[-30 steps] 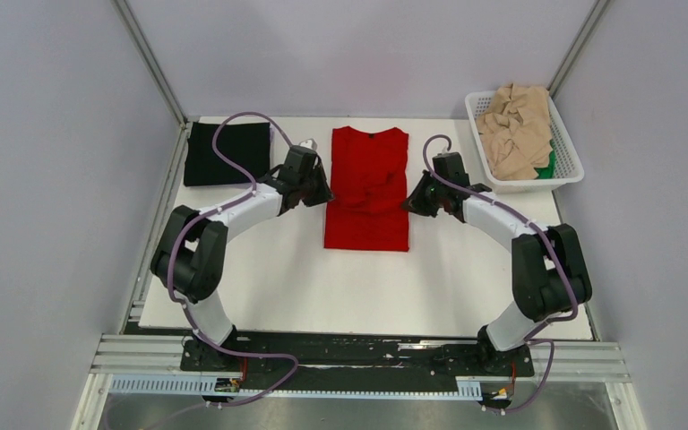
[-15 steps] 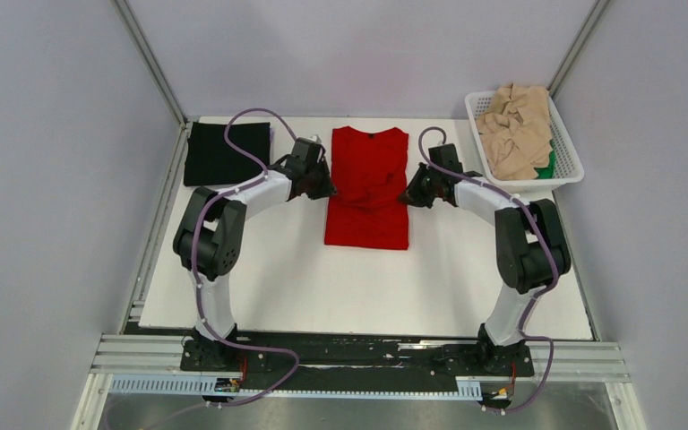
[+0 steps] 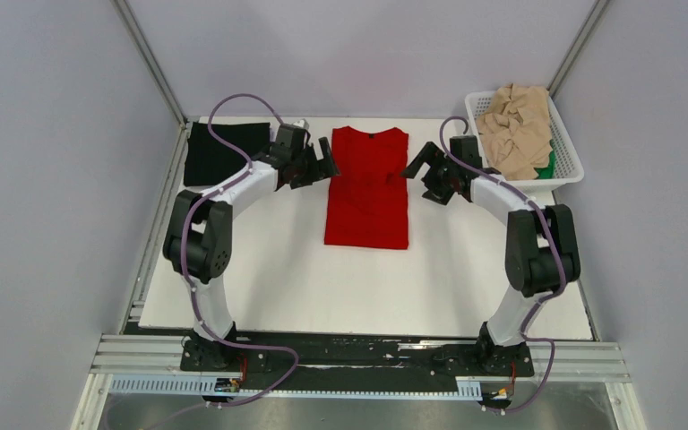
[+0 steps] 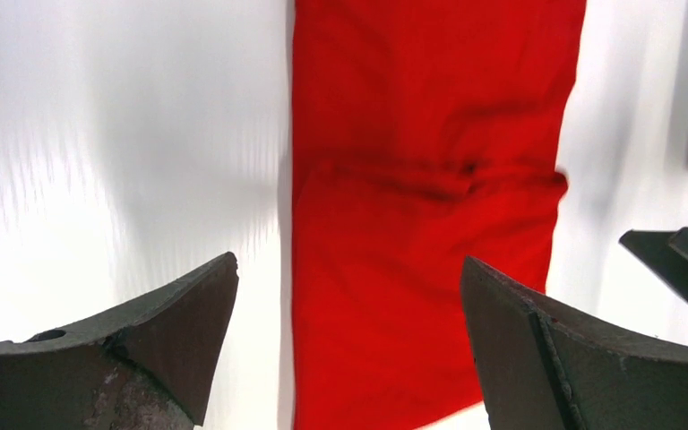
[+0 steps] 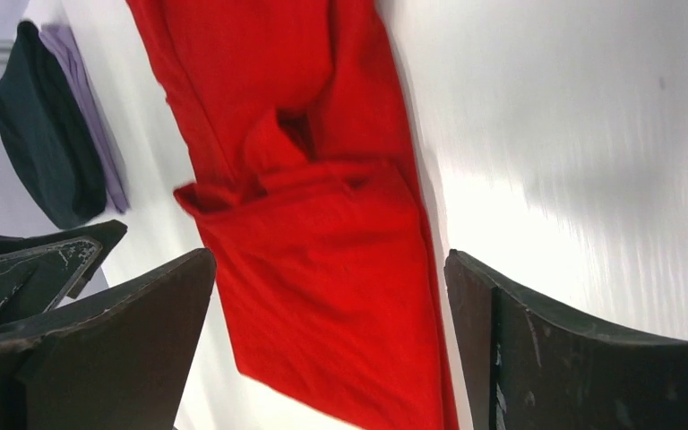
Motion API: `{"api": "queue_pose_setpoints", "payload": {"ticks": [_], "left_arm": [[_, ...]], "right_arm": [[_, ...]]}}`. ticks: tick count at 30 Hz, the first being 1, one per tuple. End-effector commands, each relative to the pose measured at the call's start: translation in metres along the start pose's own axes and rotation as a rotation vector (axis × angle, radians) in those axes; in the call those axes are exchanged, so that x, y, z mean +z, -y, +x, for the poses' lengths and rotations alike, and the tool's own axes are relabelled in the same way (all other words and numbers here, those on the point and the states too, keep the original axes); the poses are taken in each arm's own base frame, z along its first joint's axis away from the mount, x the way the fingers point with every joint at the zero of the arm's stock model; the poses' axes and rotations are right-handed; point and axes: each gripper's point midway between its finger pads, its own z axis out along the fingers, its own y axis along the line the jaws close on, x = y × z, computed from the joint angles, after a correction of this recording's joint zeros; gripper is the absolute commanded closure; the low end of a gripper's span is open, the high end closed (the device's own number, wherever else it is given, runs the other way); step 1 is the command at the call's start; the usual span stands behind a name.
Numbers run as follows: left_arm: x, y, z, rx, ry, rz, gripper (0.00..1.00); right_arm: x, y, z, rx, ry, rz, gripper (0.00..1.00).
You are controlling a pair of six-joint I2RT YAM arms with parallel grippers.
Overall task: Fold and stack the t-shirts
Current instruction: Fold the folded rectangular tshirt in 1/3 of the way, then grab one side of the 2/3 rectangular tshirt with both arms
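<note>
Both grippers, jaws spread and empty, flank the red t-shirt (image 3: pixel 367 193).
It lies flat between the left gripper (image 3: pixel 322 161) and right gripper (image 3: pixel 418 168); a black t-shirt (image 3: pixel 219 152) lies outward of the left gripper.

One plain bright red cloth t-shirt (image 3: pixel 367 184) lay on one white table (image 3: pixel 278 287). One folded black cloth t-shirt (image 3: pixel 215 152) lay there as well. One white plastic lattice basket (image 3: pixel 566 176) held a crumpled heap of beige cloth t-shirts (image 3: pixel 518 130), too tangled to count, and one visible patch of a green cloth t-shirt (image 3: pixel 549 164). Two black-and-white robot arms were present: the left arm (image 3: pixel 206 237) and the right arm (image 3: pixel 537 246).
</note>
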Motion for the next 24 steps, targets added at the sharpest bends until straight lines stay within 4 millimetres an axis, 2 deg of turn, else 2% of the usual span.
{"api": "queue_pose_setpoints", "payload": {"ticks": [1,2,3,4,6,7,8,9,10,13,15,20,24], "left_arm": [[-0.049,0.005,0.030,0.020,-0.021,0.073,0.00],[-0.062,0.013,0.032,0.027,-0.004,0.110,0.00],[-0.063,0.003,0.057,0.016,-0.043,0.095,0.00],[-0.073,0.005,0.060,0.015,-0.033,0.102,0.00],[-0.078,-0.013,0.098,-0.012,-0.087,0.067,0.00],[-0.079,-0.011,0.101,-0.035,-0.076,0.080,0.01],[-0.081,-0.018,0.117,-0.047,-0.097,0.084,0.02],[-0.080,-0.016,0.119,-0.064,-0.090,0.100,0.04],[-0.079,-0.021,0.129,-0.076,-0.113,0.097,0.05],[-0.073,-0.021,0.140,-0.100,-0.140,0.113,0.11],[-0.067,-0.022,0.150,-0.113,-0.174,0.112,0.16],[-0.051,-0.027,0.159,-0.124,-0.208,0.099,0.26],[-0.042,-0.029,0.168,-0.134,-0.242,0.109,0.38]], "right_arm": [[-0.039,0.009,0.037,-0.054,-0.026,-0.026,0.00],[-0.045,0.016,0.050,-0.050,-0.041,-0.020,0.00],[-0.051,0.021,0.061,-0.051,-0.052,-0.016,0.00],[-0.056,0.025,0.072,-0.055,-0.063,-0.013,0.00],[-0.064,0.031,0.094,-0.067,-0.098,-0.015,0.00],[-0.066,0.035,0.105,-0.075,-0.119,-0.018,0.00],[-0.068,0.037,0.113,-0.077,-0.134,-0.016,0.01],[-0.069,0.041,0.121,-0.076,-0.148,-0.011,0.02],[-0.069,0.044,0.126,-0.070,-0.154,-0.005,0.03],[-0.066,0.049,0.134,-0.073,-0.160,0.011,0.08],[-0.062,0.053,0.137,-0.082,-0.165,0.030,0.16],[-0.051,0.062,0.146,-0.087,-0.186,0.068,0.34],[-0.044,0.067,0.153,-0.089,-0.194,0.097,0.44]]}}
